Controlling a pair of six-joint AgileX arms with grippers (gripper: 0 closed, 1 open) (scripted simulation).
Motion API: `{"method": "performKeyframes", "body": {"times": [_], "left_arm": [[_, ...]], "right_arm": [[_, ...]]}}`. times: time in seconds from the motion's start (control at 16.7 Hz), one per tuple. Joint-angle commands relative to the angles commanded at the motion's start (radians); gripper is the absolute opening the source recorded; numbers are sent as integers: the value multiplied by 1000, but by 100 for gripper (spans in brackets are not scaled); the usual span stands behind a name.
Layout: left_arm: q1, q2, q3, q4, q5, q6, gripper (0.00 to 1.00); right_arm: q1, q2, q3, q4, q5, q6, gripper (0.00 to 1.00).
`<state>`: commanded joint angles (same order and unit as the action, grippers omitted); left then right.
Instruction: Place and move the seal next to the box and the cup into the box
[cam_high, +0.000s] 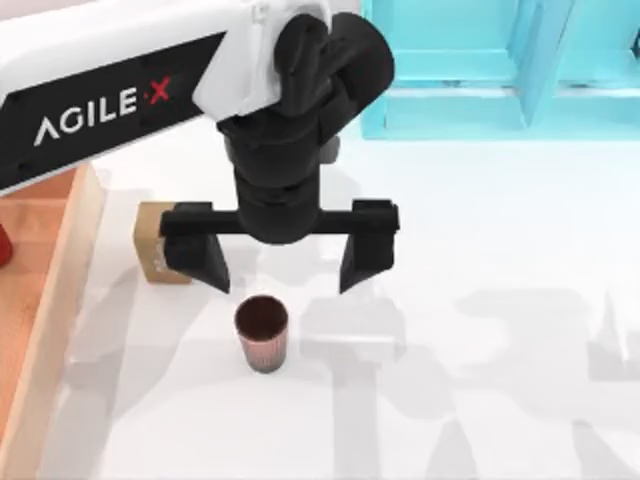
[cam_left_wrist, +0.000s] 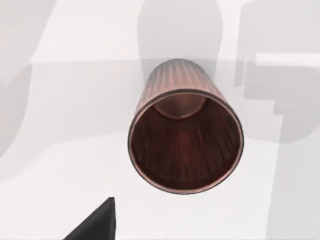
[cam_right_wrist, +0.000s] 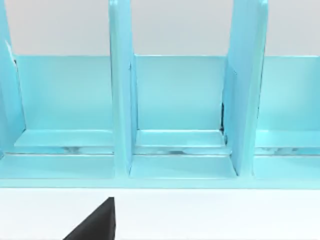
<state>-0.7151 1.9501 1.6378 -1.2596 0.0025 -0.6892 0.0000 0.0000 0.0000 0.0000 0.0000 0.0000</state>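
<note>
The cup (cam_high: 262, 335), a dark reddish-brown ribbed tumbler, stands upright on the white table. In the left wrist view the cup (cam_left_wrist: 185, 135) shows its dark round inside. My left gripper (cam_high: 285, 285) hovers just behind it, open wide, with nothing between its fingers (cam_high: 208, 262). The seal (cam_high: 152, 245), a tan block, rests beside the box wall (cam_high: 62, 300) and is partly hidden by the left finger. The box is a wooden tray at the table's left edge. One finger (cam_right_wrist: 95, 225) of my right gripper shows in the right wrist view, facing the turquoise shelf.
A turquoise shelf frame (cam_high: 500, 70) stands at the back right of the table; the right wrist view faces its compartments (cam_right_wrist: 177, 100). A red object (cam_high: 4, 245) sits inside the box at the frame's left edge. White tabletop (cam_high: 480, 380) stretches to the cup's right.
</note>
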Motion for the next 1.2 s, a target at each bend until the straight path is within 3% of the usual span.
{"method": "performKeyframes", "body": {"times": [0.3, 0.78, 1.08, 1.2], "left_arm": [[3, 7, -10, 14, -1, 2, 100], [2, 61, -205, 267, 0, 3, 100], [2, 67, -229, 296, 0, 3, 100], [2, 67, -229, 296, 0, 3, 85]], "right_arm": [[0, 0, 0, 0, 0, 0, 100], [0, 0, 0, 0, 0, 0, 100], [0, 0, 0, 0, 0, 0, 100], [0, 0, 0, 0, 0, 0, 100]]}}
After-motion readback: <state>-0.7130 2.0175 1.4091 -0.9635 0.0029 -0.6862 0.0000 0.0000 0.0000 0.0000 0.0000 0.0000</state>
